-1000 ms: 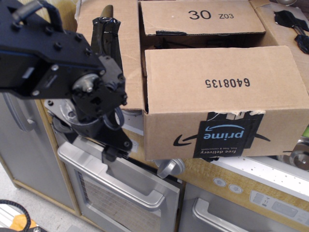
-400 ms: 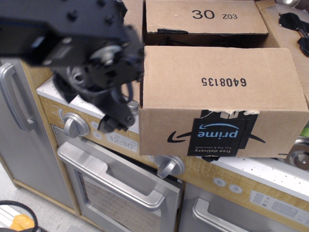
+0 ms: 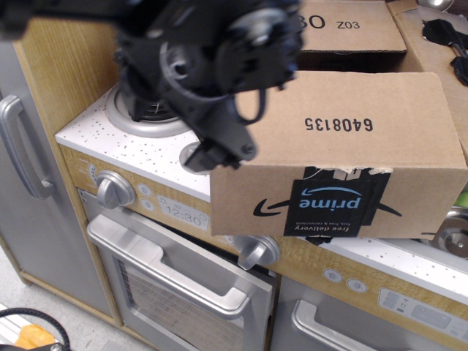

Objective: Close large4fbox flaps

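Observation:
The large4fbox point(image 3: 248, 194) stands on the toy stove top, with the prime tape point(image 3: 329, 207) on its front face. The flap printed "6408135" point(image 3: 365, 99) lies folded flat over the top. The "30 Z03" flap point(image 3: 358, 33) lies flat behind it, with a dark gap between the two. The right flap point(image 3: 420, 51) still stands open to the right. My black arm point(image 3: 212, 66) is blurred and hangs over the box's left top corner, hiding the left flap. The gripper's fingers do not show clearly.
The toy kitchen counter point(image 3: 110, 142) carries a round burner point(image 3: 142, 121). Below are knobs point(image 3: 113, 189) point(image 3: 256, 251), a clock display point(image 3: 183, 213) and the oven door handle point(image 3: 172, 267). A grey door handle point(image 3: 22, 157) is at left. Black objects point(image 3: 447, 36) lie on the right flap.
My arm has swung up and to the right, from beside the box's left wall to over its left top corner. The left flap, open earlier, has been folded up and is now hidden behind the arm.

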`<control>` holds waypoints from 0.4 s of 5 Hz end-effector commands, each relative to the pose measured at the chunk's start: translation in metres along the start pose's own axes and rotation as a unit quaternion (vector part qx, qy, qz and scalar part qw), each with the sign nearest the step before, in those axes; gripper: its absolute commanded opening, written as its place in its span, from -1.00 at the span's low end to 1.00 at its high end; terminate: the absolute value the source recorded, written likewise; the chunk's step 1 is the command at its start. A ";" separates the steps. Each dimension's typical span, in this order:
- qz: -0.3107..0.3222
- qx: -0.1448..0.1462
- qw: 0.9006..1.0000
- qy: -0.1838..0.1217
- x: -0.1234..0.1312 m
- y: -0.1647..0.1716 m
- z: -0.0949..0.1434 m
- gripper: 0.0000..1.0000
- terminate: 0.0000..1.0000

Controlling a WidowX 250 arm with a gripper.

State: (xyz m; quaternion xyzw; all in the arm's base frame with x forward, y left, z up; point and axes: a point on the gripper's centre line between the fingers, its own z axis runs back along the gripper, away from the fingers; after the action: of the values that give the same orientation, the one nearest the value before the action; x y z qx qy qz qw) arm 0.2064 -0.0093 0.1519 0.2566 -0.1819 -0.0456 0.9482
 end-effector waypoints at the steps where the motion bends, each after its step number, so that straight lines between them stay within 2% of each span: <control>1: 0.007 -0.062 0.998 -0.017 0.039 -0.018 0.014 1.00 -1.00; 2: 0.023 -0.123 0.992 -0.032 0.051 -0.037 0.016 1.00 -1.00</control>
State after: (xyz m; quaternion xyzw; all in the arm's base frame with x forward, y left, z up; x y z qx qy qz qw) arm 0.2426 -0.0581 0.1505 0.1302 -0.1906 -0.0464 0.9719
